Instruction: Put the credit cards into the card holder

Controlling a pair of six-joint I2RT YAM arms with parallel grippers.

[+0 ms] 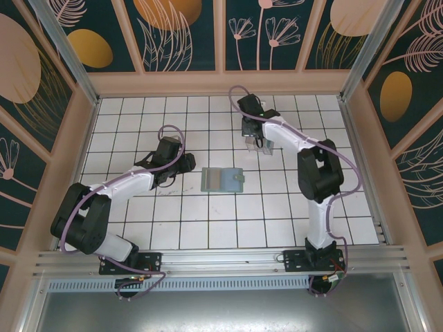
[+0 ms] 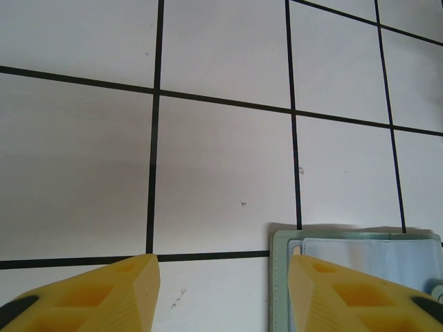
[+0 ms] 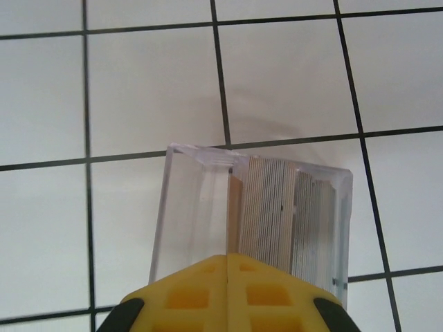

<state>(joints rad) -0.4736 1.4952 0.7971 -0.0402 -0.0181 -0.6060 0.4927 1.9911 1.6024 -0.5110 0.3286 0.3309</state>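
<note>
1. Card holder (image 1: 223, 179): sage-green, lying opened flat near the middle of the tiled table (image 1: 208, 221), between the two arms. The pockets face up, so a card could be slid in from above.
2. Credit cards (image 3: 277, 214): not in the holder. They stand on edge, packed as a stack, inside a clear plastic box (image 3: 201, 207). One gold-brown edge sits at the left of the stack and grey and silvery edges to its right. The box stands far-right of the holder, well apart from it (image 1: 261, 146).
3. Right gripper (image 3: 227, 259): directly over the box, with its yellow fingers pressed together along a seam that lines up with the left end of the stack. A thin card may be pinched between them, but I cannot tell because the fingers hide the contact. Judgement: this arm is on the card-extraction step, since upright cards offer only their top edges to a pinch.
4. Left gripper (image 2: 221, 259): fingers about half open with nothing between them, low over bare tile just left of the holder (image 2: 279, 270). The holder's corner lies by the right-hand finger. In the overhead view this gripper (image 1: 188, 164) points toward the holder.
5. Judgement: the left claw is probably staged to brace the holder during insertion. The task is at an early stage.
</note>
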